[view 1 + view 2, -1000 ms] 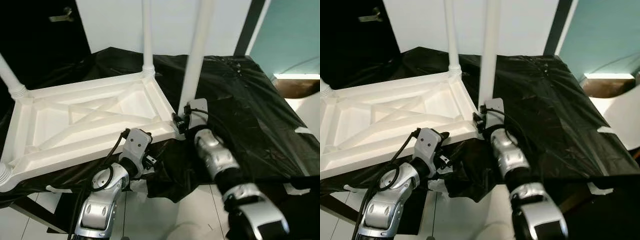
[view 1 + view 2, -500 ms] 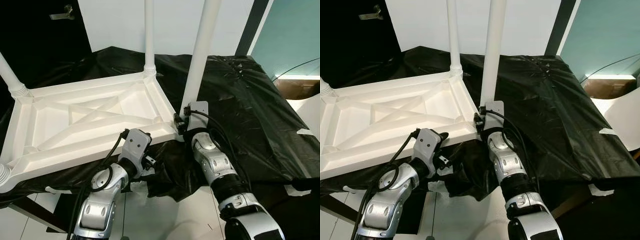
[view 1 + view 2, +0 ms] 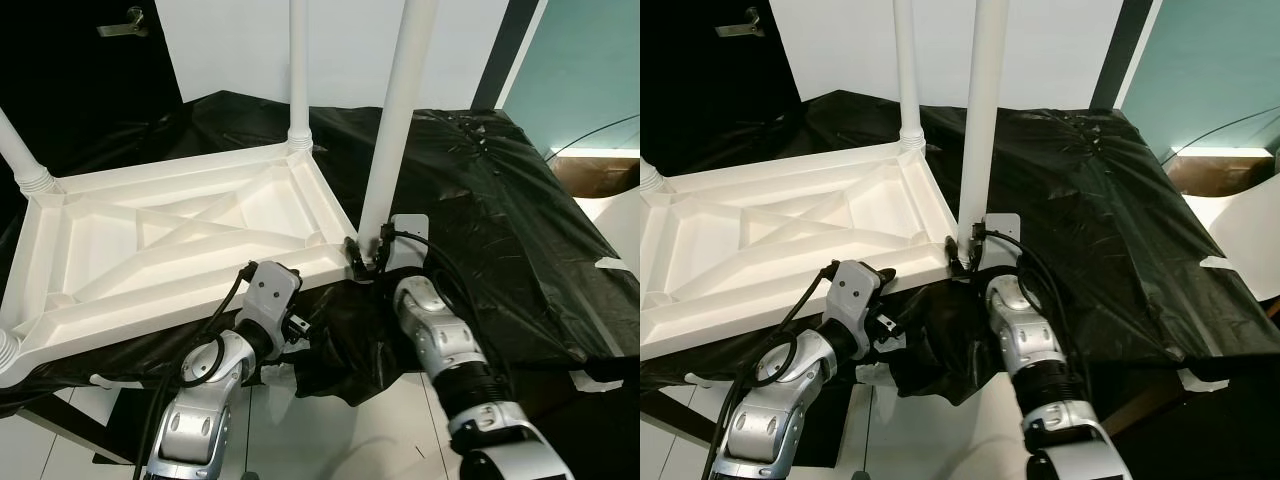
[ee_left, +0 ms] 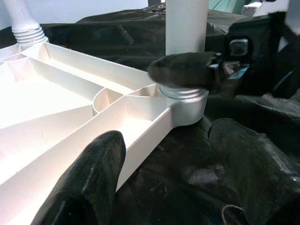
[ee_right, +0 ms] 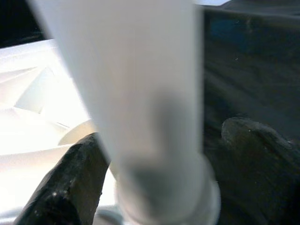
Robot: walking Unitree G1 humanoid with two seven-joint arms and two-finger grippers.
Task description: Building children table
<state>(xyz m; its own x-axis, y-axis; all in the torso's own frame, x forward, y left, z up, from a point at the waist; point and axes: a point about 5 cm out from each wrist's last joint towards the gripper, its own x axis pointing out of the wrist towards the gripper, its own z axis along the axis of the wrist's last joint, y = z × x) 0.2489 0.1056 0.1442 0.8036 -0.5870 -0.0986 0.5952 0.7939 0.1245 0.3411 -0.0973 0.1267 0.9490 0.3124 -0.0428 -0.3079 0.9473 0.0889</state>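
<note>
White leg [image 3: 392,140] is flanked at its base by right end effector's open fingers, axis upright at 12 o'clock; left end effector [image 4: 101,161], spread, is hovering by tabletop frame [image 3: 170,240] rim.

Left arm [image 3: 200,400] and right arm [image 3: 445,345]: rounded silver segments joined by black ribbed collars. A flat pale-grey wrist block sits just behind the jaws on each arm, with small black connectors beside it. Black cables loop from each wrist block back along the forearm. Left gripper [image 4: 96,180] and right gripper [image 5: 154,164]: long, matte-black, round-tipped fingers [image 5: 70,180] with a finely grained surface.
</note>
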